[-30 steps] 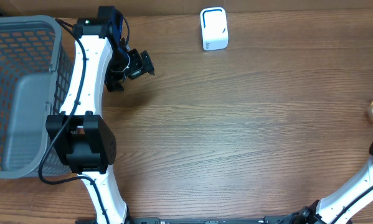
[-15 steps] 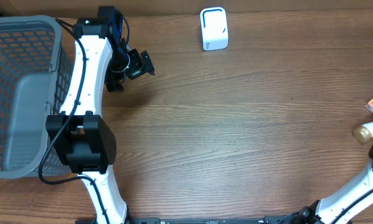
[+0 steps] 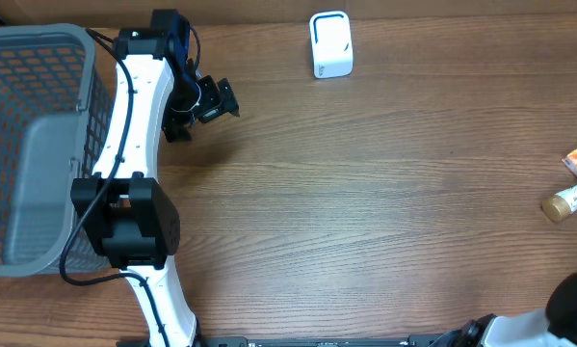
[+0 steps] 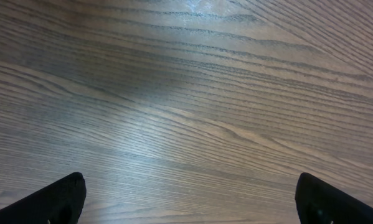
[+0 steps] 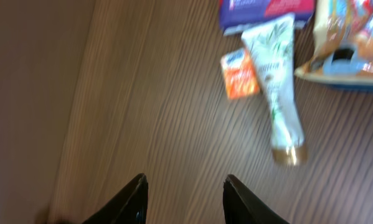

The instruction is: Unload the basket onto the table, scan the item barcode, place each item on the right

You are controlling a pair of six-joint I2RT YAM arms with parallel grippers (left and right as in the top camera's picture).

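Risk: orange sachet (image 5: 239, 74) just beside tube (image 5: 278, 93) gets dragged along if right gripper (image 5: 185, 200), empty, jaws part-open, closes off-centre; left gripper (image 4: 189, 202) spread wide, empty.

Table (image 3: 365, 193) was wood grain, smooth with a soft sheen. Basket (image 3: 38, 145) was matt grey plastic mesh, scanner (image 3: 330, 43) glossy white plastic. Tube (image 5: 279, 93) looked like slick printed plastic, its cap (image 5: 290, 154) shiny gold, metal-looking.

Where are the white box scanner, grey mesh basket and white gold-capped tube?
white box scanner (image 3: 330, 43), overhead view, centre of its top face.
grey mesh basket (image 3: 93, 96), overhead view, right rim.
white gold-capped tube (image 5: 278, 87), right wrist view, mid-body.
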